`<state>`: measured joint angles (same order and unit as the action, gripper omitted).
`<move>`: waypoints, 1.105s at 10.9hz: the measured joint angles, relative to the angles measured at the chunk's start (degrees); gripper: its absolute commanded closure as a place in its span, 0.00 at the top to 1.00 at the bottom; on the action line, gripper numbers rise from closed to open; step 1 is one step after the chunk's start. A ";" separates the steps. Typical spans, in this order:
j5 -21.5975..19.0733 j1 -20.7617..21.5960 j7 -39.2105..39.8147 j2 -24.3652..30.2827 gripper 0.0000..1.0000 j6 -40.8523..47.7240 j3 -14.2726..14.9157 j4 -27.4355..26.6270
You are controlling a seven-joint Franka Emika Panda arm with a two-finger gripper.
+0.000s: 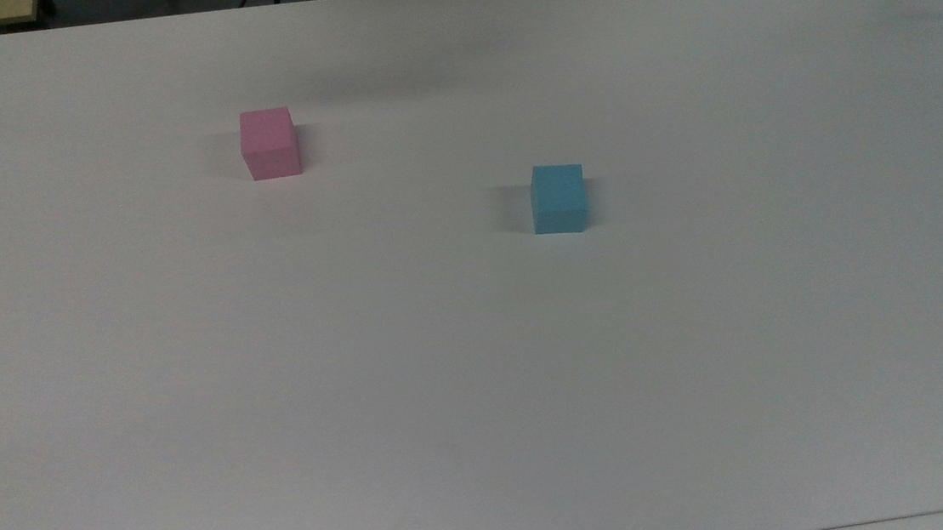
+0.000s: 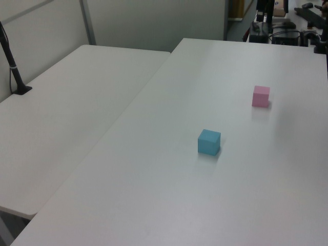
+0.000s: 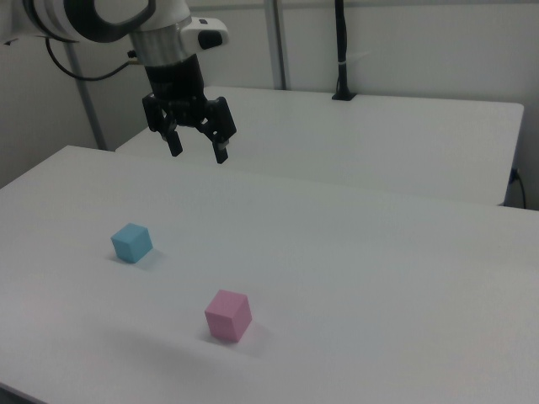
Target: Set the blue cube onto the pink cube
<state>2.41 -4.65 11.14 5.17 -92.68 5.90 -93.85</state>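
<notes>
The blue cube (image 1: pixel 558 198) sits flat on the white table (image 1: pixel 482 384), no long axis, well apart from the pink cube (image 1: pixel 269 143), which is at the top view's left. Nothing lies between them. The gripper (image 3: pixel 199 148) hangs high, its fingers spread and empty
</notes>
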 measured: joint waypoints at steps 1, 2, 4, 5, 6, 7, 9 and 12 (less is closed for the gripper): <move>-0.03 -0.27 -0.03 0.00 1.00 0.00 0.00 0.00; -0.14 -0.27 -0.35 0.00 1.00 0.52 0.00 0.00; -0.32 -0.27 -0.43 0.00 1.00 0.90 0.00 0.00; -0.33 -0.27 -0.44 0.00 1.00 0.90 0.00 0.00; -0.33 -0.27 -0.44 0.00 1.00 0.90 0.00 0.00; -0.33 -0.27 -0.45 0.00 1.00 0.90 0.00 0.00; -0.34 -0.27 -0.45 0.00 1.00 0.90 0.00 0.00; -0.35 -0.27 -0.50 0.00 1.00 0.90 0.00 0.00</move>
<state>2.06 -4.92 10.64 5.17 -91.78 5.90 -93.85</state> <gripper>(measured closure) 0.000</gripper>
